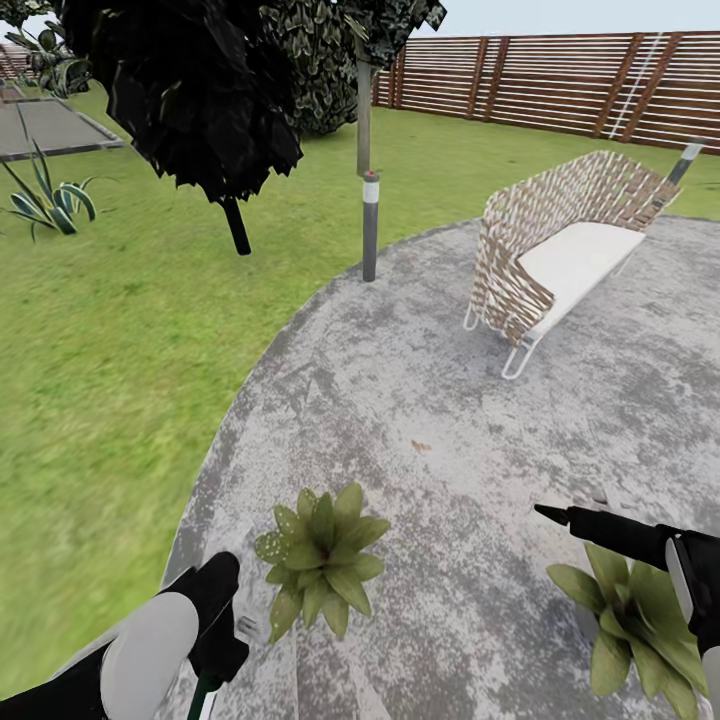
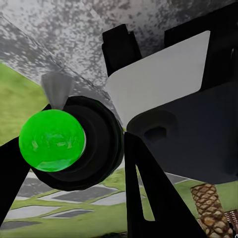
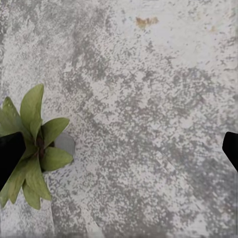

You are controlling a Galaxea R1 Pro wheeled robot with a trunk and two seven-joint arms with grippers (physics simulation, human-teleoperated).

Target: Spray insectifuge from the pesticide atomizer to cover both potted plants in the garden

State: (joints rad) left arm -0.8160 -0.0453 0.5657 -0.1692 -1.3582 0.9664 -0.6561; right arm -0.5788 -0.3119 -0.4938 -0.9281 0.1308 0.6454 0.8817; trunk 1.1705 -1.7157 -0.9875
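The left gripper [image 1: 215, 640] is holding the atomizer [image 2: 52, 140] low at the head view's near edge, fingers closed around its green body, seemingly spraying the nearer plant [image 1: 320, 560] just beside it on the paving [image 1: 420, 400]. The right gripper [image 1: 560, 516] is hanging empty over the second plant [image 1: 640, 620], fingers spread wide, likely keeping clear.
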